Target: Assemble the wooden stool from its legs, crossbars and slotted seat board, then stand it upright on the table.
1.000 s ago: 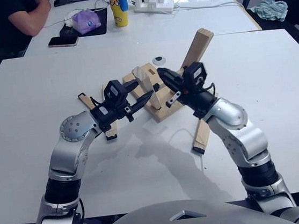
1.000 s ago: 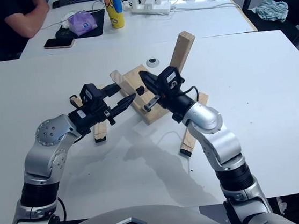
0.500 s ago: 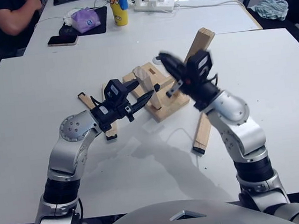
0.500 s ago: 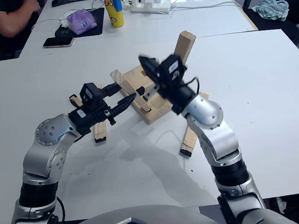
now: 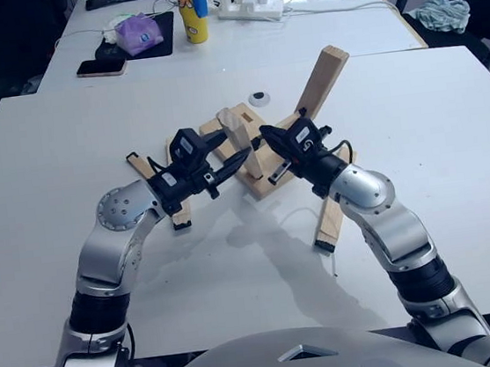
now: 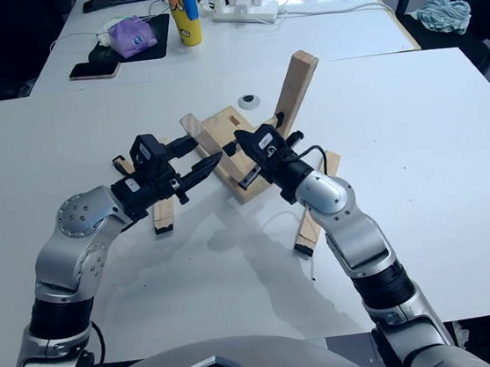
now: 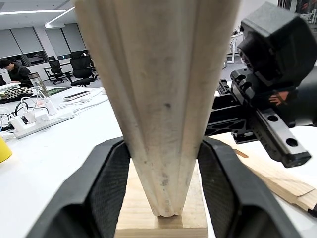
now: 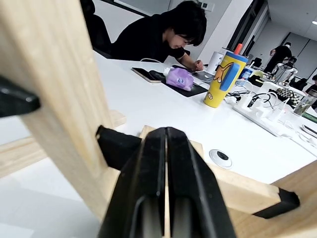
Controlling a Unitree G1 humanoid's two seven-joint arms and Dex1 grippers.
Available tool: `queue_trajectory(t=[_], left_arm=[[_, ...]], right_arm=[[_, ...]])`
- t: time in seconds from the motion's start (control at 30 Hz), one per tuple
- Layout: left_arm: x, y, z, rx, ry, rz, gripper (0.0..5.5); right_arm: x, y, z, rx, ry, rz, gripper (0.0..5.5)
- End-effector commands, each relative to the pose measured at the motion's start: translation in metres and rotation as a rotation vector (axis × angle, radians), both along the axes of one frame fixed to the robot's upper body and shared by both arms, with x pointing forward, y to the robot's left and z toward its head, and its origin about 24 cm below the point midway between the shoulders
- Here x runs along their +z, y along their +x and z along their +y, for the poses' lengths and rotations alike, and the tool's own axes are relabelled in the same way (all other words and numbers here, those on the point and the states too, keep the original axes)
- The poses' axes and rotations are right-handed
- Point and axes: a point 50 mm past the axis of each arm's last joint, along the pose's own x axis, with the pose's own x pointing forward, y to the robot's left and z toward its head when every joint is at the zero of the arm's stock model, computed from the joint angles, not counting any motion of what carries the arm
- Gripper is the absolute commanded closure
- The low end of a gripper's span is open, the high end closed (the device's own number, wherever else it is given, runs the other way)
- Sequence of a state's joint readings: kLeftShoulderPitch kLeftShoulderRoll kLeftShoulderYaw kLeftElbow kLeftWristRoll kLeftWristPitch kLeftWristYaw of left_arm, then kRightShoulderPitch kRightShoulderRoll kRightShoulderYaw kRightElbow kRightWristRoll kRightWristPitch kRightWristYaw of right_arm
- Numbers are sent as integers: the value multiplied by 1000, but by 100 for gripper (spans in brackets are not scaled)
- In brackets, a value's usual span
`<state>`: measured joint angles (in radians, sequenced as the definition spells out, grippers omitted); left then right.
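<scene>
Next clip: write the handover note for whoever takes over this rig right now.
Left gripper: shut on a wooden piece, held at the seat board.
Right gripper: shut, apparently empty, close beside that piece.
One leg slants up at the board's far side; another leg lies flat by the right arm; a short piece lies under the left arm.
Done: no stool yet.
Left: fit the parts, stand it upright.

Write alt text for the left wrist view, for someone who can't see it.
The left gripper clamps a pale wooden piece between its two black fingers, the piece's end meeting a wooden board. The right gripper sits close beside it, above a white table.
</scene>
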<state>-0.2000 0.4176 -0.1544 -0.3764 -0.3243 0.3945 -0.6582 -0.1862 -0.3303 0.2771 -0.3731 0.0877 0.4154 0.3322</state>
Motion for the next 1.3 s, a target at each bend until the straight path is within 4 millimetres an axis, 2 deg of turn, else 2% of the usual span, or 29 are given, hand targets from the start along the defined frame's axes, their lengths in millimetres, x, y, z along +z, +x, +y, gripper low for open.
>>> queue_trajectory(t=[0.03,0.13,0.17,0.23,0.27,0.3,0.37,0.43,0.47,0.5,0.57,0.63,0.67,0.7,0.73,0.8,0.9,1.03,1.13,1.3], left_arm=[[-21,-2,6,25,63,117,343],[-22,-2,7,25,63,121,343],[-22,-2,6,24,63,122,343],[-22,-2,6,23,63,124,343],[-22,-2,6,21,63,124,343],[-22,-2,6,19,64,125,343],[-22,-2,6,17,65,125,343],[-22,-2,6,17,66,124,343],[-22,-2,6,17,66,124,343],[-21,-1,6,16,66,124,343],[-22,-2,8,22,65,124,343],[-22,-3,9,28,65,126,343],[-22,-3,10,29,65,127,343],[-22,-2,11,32,65,127,343],[-22,-2,13,32,64,128,343],[-19,-1,18,30,66,128,343],[-15,3,27,23,80,127,343],[-6,13,32,-26,120,117,343],[6,22,29,-76,122,97,343],[23,33,29,-148,139,82,343]], right_arm=[[26,2,0,-16,211,-101,550],[59,1,0,-21,305,-253,550],[62,2,0,-23,309,-271,550],[57,3,2,-29,285,-262,550],[48,3,4,-27,256,-226,550],[30,5,7,-24,164,-152,550],[-17,3,6,-32,-6,99,550],[-63,-10,-3,-26,-189,333,550],[-74,-16,-8,-21,-237,390,550],[-77,-19,-10,-10,-250,407,550],[-49,-9,-7,-27,-110,260,550],[-8,-1,-6,-39,115,48,550],[8,-4,-8,-24,206,-23,550],[19,-8,-11,-1,271,-70,550],[21,-13,-15,20,311,-64,550],[12,-23,-28,41,327,-10,550],[-16,-32,-45,43,214,88,550],[-56,-25,-42,26,35,211,550],[-67,-17,-40,-23,-5,214,550],[-71,5,-27,-81,-35,156,550]])
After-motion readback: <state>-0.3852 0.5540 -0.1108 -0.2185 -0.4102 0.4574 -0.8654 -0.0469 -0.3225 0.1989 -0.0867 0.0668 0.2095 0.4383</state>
